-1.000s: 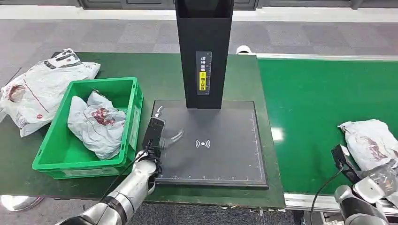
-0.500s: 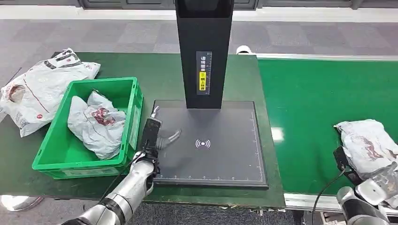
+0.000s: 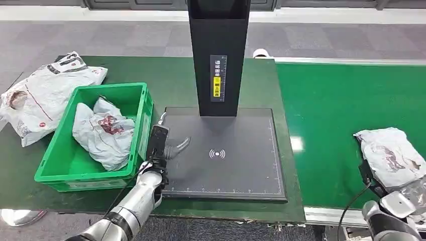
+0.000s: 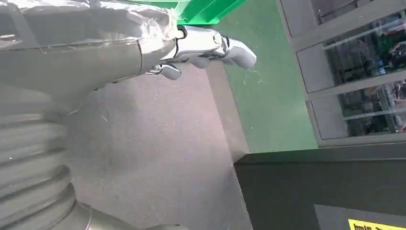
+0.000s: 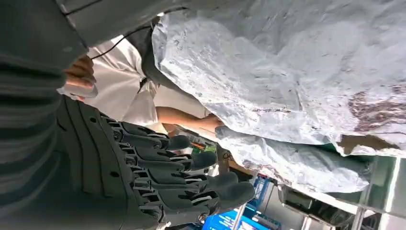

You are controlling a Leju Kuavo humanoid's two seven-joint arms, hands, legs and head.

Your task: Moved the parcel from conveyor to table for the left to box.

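Observation:
A crumpled grey-white parcel (image 3: 389, 154) lies on the green conveyor (image 3: 331, 115) near its right front edge. My right hand (image 3: 402, 200) sits just in front of it at the belt's edge. In the right wrist view the parcel (image 5: 297, 72) looms close over my right hand's dark fingers (image 5: 186, 179), which are stretched out and hold nothing. My left hand (image 3: 168, 144) hovers with fingers apart over the left edge of the black scanner pad (image 3: 231, 170), beside the green box (image 3: 55, 168). The box holds another grey parcel (image 3: 103, 131).
A black scanner tower (image 3: 218, 55) rises from the pad's back. White plastic bags (image 3: 42, 95) lie on the green table left of the box. In the right wrist view a person in white (image 5: 127, 84) stands beyond the conveyor.
The parcel has drifted slightly left and away on the belt. My right hand has dropped lower toward the frame's corner. My left hand has pulled back a little toward the box.

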